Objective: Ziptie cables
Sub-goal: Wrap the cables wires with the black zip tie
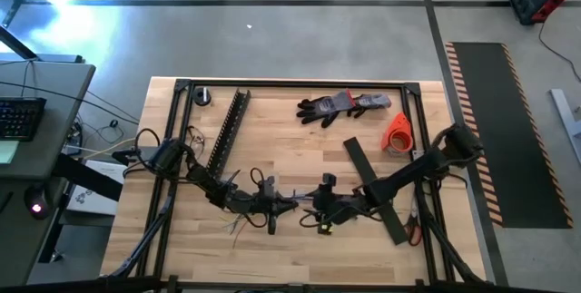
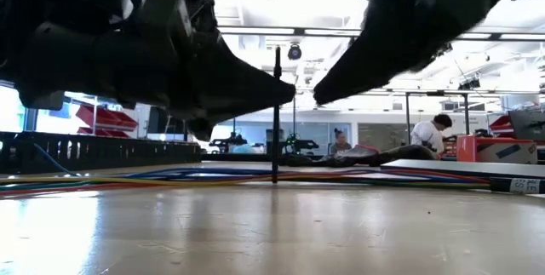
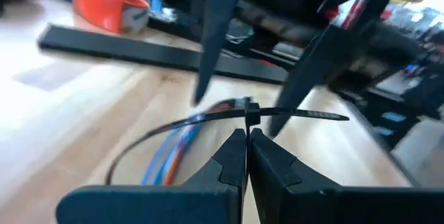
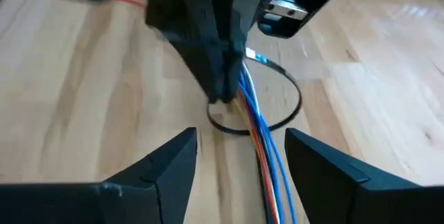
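The cables [image 4: 269, 156], thin blue, orange and white wires, lie flat on the wooden table [image 1: 272, 257] and run across it in the low view as the cables [image 2: 170, 175]. A black zip tie [image 4: 297, 99] loops loosely around them, and its tail [image 2: 276, 71] sticks out sideways. My left gripper [image 3: 247, 138] is shut at the tie's head. My right gripper [image 4: 241, 135] hangs open just beyond the loop, its fingers apart above the bundle and touching nothing. My left gripper pinches the zip tie between its two fingertips right at the head [image 3: 251, 115], where the band closes into the loop. The fingers come in nearly level from the table's left. The loop rests on the table around the wires, and the free tail [image 3: 326, 116] sticks out past the head.
A long black slotted bar [image 1: 227, 130] lies at the far left. Grey gloves [image 1: 343, 105] lie at the far edge, with an orange tape roll [image 1: 398, 132] to their right. A flat black strip [image 1: 374, 191] lies under my right arm. The near edge of the table is bare wood.
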`<state>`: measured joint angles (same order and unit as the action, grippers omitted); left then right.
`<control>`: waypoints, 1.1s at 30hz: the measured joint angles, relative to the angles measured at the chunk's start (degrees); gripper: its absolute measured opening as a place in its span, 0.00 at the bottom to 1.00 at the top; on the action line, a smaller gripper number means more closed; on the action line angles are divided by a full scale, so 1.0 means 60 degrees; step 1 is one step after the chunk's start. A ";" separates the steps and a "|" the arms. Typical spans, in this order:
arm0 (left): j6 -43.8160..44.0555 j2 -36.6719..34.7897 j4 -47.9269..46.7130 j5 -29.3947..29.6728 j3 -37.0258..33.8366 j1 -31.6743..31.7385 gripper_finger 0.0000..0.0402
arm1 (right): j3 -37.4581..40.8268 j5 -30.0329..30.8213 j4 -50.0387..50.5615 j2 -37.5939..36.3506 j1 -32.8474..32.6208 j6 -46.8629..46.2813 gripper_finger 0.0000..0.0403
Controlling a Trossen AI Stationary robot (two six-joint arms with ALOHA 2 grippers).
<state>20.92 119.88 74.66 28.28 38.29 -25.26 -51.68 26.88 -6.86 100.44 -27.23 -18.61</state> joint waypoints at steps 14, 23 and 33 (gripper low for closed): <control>-0.0836 0.1807 0.0855 -0.0813 0.0764 0.0710 0.00 | 0.0000 -0.0169 0.0448 -0.0023 0.0094 -0.2356 0.66; -0.1216 0.1904 0.1117 -0.0839 0.0767 0.0718 0.00 | 0.0000 -0.0310 -0.0206 0.0515 0.0102 -0.3051 0.63; -0.1284 0.1904 0.1111 -0.0861 0.0782 0.0899 0.00 | -0.0011 0.0420 -0.0394 0.0725 0.0103 -0.3337 0.54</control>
<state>13.21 131.31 81.33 23.11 42.98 -19.87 -51.75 29.40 -9.23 104.79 -26.61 -38.63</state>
